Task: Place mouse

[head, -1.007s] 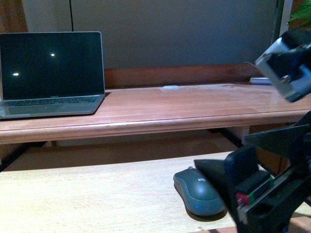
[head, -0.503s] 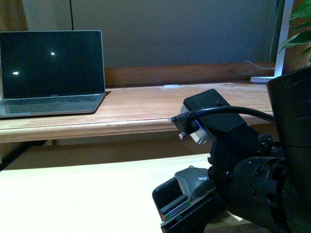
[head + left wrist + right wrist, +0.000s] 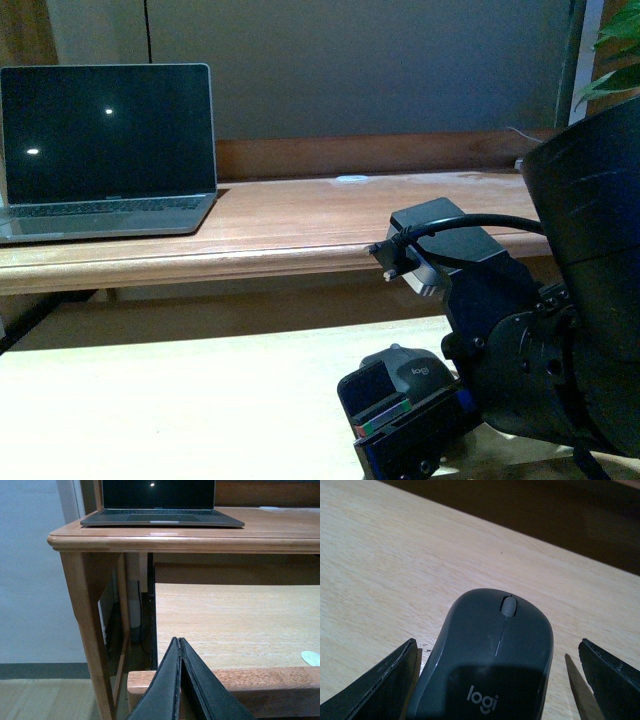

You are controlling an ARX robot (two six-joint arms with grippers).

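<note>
The dark grey mouse (image 3: 490,650) with a white logo lies on the light wooden lower desk (image 3: 380,560). My right gripper (image 3: 497,647) is open, with one black finger (image 3: 380,685) on each side of the mouse and a gap between each finger and the mouse. In the front view the mouse (image 3: 415,368) is mostly hidden behind my right gripper (image 3: 405,405) and arm at the lower right. My left gripper (image 3: 179,644) is shut and empty, and hangs over the desk's front rail, far from the mouse.
An open laptop (image 3: 105,150) with a dark screen stands on the raised wooden shelf (image 3: 300,225) at the left. A small flat white disc (image 3: 351,180) lies on that shelf. Another white disc (image 3: 311,657) lies on the lower desk.
My right arm has swung in from the right over the mouse, and its open fingers now straddle it. The mouse has stayed on the desk.
</note>
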